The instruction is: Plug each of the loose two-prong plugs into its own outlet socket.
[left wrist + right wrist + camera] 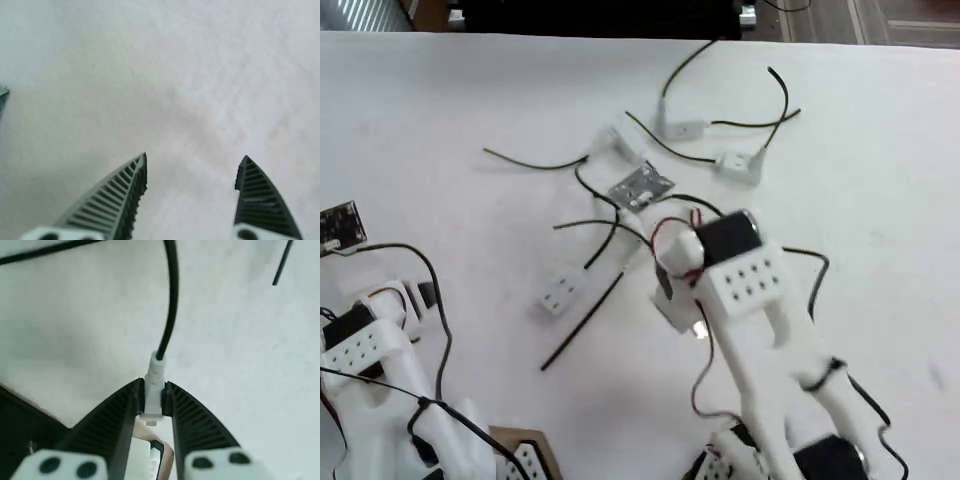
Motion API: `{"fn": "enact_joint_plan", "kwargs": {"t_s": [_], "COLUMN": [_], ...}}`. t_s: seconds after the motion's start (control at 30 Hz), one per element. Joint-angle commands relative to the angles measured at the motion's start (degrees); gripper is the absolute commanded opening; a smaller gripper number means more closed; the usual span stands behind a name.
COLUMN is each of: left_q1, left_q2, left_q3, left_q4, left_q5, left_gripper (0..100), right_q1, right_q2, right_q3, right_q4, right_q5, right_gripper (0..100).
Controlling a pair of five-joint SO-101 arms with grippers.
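My right gripper [154, 384] is shut on a small white two-prong plug [155, 369]; the plug's black cable [172, 300] runs away over the white table. In the high view this arm [745, 280] sits mid-table, a short way right of a white outlet socket block [563, 290]. More white plug and socket pieces with black cables lie farther back [680, 128] [738, 165] [618, 143]. My left gripper [192, 160] stands open over bare table, holding nothing. Its arm [365, 350] is at the near left.
A grey circuit board [640, 187], that of my right wrist camera, is above the cables in the middle. A small circuit board [340, 226] sits at the left edge, and a brown cardboard piece [525, 450] at the front. Loose black cables [582, 320] cross the centre.
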State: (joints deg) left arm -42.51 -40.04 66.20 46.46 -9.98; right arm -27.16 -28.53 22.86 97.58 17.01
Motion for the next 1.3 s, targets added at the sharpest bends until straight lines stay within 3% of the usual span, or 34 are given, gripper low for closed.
{"fn": "enact_joint_plan", "kwargs": {"t_s": [0.0, 0.2, 0.37, 0.57, 1.03, 1.27], "left_q1": [0.7, 0.7, 0.7, 0.7, 0.7, 0.7], "left_q2": [-1.2, -1.2, -1.2, -1.2, -1.2, -1.2], "left_q3": [-0.2, -0.2, -0.2, -0.2, -0.2, -0.2], "left_q4": [-1.1, -1.1, -1.1, -1.1, -1.1, -1.1], "left_q5": [0.0, 0.0, 0.0, 0.0, 0.0, 0.0], "left_gripper": [28, 28, 28, 28, 28, 28], "right_q1": [-3.6, -10.2, -17.2, -22.3, -26.5, -26.4], "right_q2": [-6.2, -6.5, -7.0, -9.8, -15.4, -10.0], "right_q3": [-0.2, 3.7, 16.2, 30.9, 53.5, 55.0], "right_q4": [-2.4, -14.9, -35.0, -57.8, -98.9, -105.0], "right_q5": [-6.2, -17.0, -21.6, -22.4, -20.1, -17.9], "right_gripper": [1.7, 1.8, 1.8, 1.8, 1.7, 1.7]}}
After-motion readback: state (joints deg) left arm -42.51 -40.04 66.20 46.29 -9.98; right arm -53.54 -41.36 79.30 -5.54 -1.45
